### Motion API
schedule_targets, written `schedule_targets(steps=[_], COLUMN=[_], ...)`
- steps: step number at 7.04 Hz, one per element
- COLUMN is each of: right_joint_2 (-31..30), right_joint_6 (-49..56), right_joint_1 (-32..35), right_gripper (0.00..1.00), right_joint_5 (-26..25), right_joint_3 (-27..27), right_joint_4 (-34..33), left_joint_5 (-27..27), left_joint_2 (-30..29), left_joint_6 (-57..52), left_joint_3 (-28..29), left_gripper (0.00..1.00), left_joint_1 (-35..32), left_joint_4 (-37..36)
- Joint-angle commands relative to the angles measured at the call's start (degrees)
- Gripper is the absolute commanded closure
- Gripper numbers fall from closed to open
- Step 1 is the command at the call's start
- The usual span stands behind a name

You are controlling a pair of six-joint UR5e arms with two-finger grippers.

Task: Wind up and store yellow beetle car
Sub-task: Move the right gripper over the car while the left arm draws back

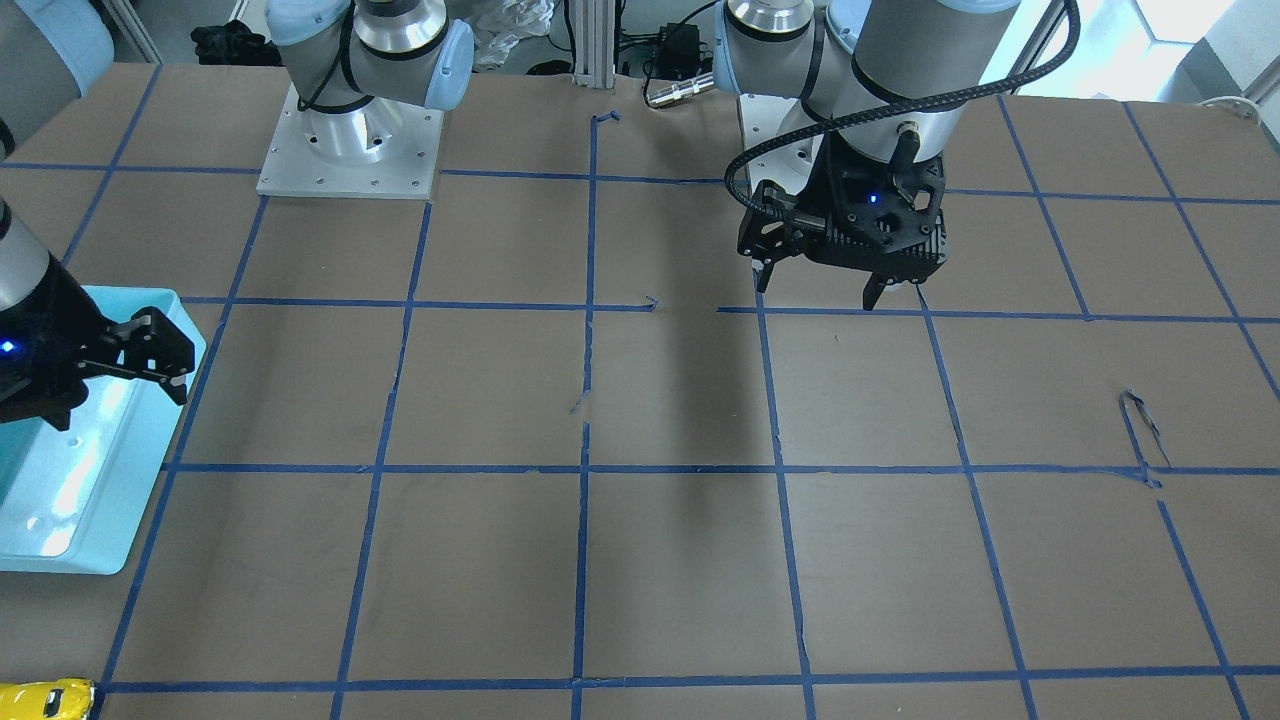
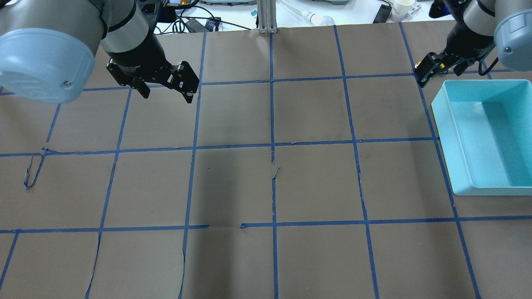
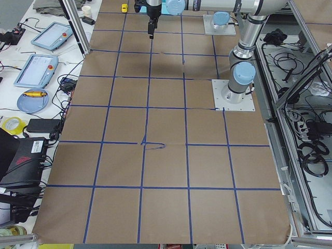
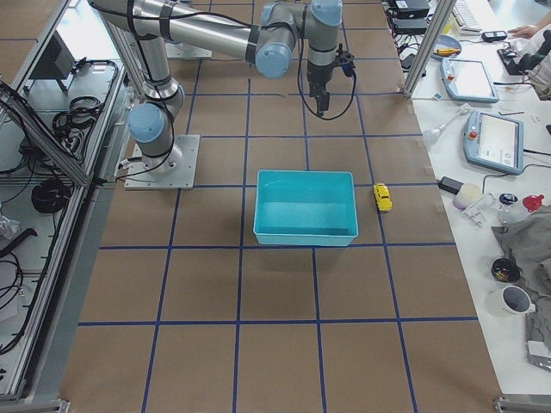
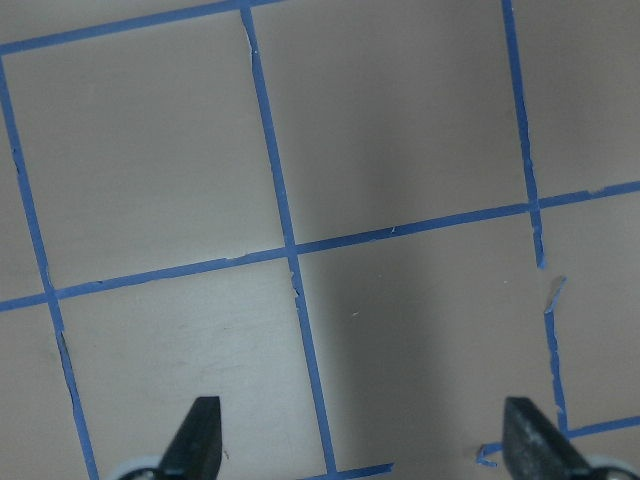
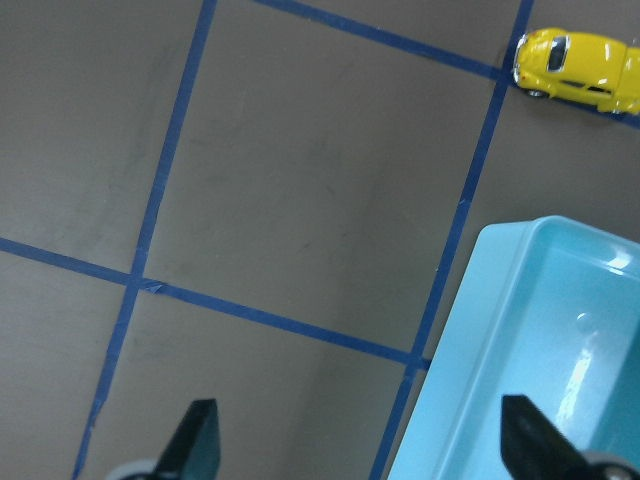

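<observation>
The yellow beetle car (image 4: pixel 382 197) sits just beside the teal bin (image 4: pixel 306 175), and I see the right gripper (image 6: pixel 362 445) hovering spread wide over the bin's edge, with the left gripper (image 5: pixel 365 445) likewise spread, well apart.

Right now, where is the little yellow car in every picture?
Front-facing: yellow beetle car in the bottom-left corner.
Overhead: not in it.
Exterior left: car at the top edge, left of centre.
Exterior right: car right of centre.
Left wrist: not in it.
Right wrist: car top right.
Landmark: the turquoise bin, near the car.
</observation>
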State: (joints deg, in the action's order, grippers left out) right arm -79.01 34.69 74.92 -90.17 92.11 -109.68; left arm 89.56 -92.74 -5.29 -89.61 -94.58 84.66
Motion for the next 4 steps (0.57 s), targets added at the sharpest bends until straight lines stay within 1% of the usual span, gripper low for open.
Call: schedule_targets(steps=[1,4], right_joint_2=[3.76,8.25], right_joint_6=[14.71,22.24], right_joint_1=[-1.0,-1.27], right_gripper=[0.0,0.0], right_joint_5=[-0.01,-0.09], right_joint_3=[-2.1,-8.07], right_joint_4=[-5.63,-5.98], left_joint_5=[-0.17,-0.35], left_joint_2=[0.1,0.1], left_joint_6=[-0.59,-0.59], left_joint_3=[0.22,0.14], left_gripper=[0.0,0.0], left_joint_1=[0.53,0.88], left_joint_4=[0.42,0.33])
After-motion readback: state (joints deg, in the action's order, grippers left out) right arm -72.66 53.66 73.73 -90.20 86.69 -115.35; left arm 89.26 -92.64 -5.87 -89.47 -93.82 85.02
